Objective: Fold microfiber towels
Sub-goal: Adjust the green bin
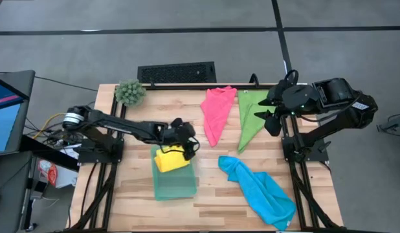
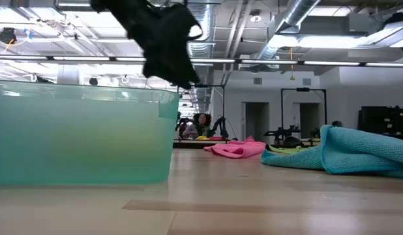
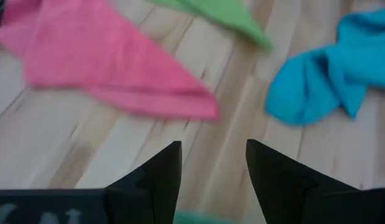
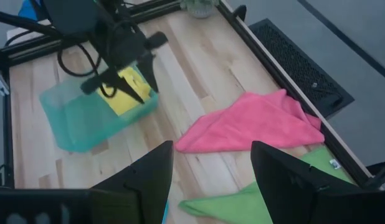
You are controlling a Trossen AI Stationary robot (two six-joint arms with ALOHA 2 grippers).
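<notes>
Yellow towel [image 1: 171, 160] folded in tray [image 1: 174, 188]; others crumpled.

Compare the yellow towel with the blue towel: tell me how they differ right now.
The yellow towel lies in the teal tray as a compact bundle; the blue towel lies on the bare table, crumpled and stretched out long. The left gripper hovers open above the yellow one; nothing is near the blue. Neither is gripped.

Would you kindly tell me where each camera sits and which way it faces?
High: overhead, looking straight down; left gripper over tray, right gripper parked.
Low: table level, facing the room; left arm overhead.
Left wrist: past its own open fingers toward pink towel.
Right wrist: past its open fingers across the table.
All four show the pink towel.
</notes>
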